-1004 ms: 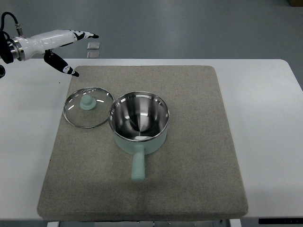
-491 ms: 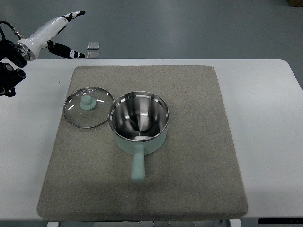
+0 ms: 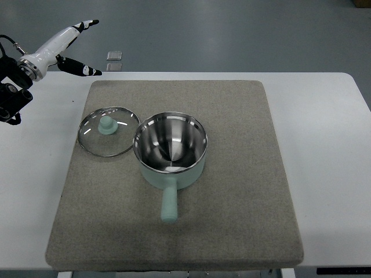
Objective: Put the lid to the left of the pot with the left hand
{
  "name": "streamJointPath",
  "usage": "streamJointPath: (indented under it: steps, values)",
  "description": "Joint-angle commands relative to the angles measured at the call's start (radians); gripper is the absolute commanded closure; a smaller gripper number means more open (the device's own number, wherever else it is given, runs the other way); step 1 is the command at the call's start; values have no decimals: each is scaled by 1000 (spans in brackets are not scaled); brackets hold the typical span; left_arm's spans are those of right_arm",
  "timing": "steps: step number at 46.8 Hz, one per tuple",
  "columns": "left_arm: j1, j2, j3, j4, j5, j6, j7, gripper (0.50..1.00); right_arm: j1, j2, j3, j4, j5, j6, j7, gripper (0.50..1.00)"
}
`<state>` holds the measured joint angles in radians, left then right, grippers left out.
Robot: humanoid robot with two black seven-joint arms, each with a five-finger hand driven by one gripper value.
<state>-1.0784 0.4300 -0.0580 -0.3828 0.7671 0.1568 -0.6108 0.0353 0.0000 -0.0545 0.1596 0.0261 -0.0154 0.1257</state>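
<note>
A glass lid [image 3: 108, 132] with a steel rim and a mint green knob lies flat on the grey mat [image 3: 243, 174], just left of the pot and touching its rim. The mint green pot [image 3: 170, 149] with a shiny steel inside stands in the middle of the mat, its handle pointing toward the near edge. My left hand [image 3: 88, 47] is white with black fingertips, up at the far left corner, well away from the lid. Its fingers are spread and hold nothing.
The mat lies on a white table [image 3: 330, 145]. Two small clear squares [image 3: 115, 61] sit on the floor past the table's far edge. Grey floor lies beyond.
My left hand has drawn back up and to the left, away from the mat's corner. The lid and pot have not moved.
</note>
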Motion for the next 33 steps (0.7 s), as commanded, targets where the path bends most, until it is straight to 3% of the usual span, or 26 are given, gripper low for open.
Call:
streamJointPath:
  steps: [1, 16, 26, 33]
  values:
    - [0, -10, 0, 10, -64, -5, 0, 501, 0, 0, 1, 0, 0, 0, 0, 576]
    - [-5, -25, 0, 7, -305, -62, 2, 504, 0, 0, 1, 0, 0, 0, 0, 576]
    - [-9, -43, -3, 10, -457, -125, 132, 501, 0, 0, -1, 0, 0, 0, 0, 576]
    - [-9, -54, -3, 16, -574, -152, 149, 501, 0, 0, 1, 0, 0, 0, 0, 576]
